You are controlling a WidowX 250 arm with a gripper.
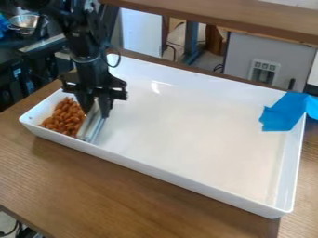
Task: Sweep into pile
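blue tape (282,111), right | wood-grain table (124,195), foreground | metal bowl (25,21), upper left | grey panel (239,51), behind

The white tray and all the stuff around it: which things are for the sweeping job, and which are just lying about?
For the job:
- end effector, holding the pale scraper
- brown nuts, at one end of the tray
- white tray

Just lying about:
- blue tape, stuck at the tray's corner
- metal bowl, in the background
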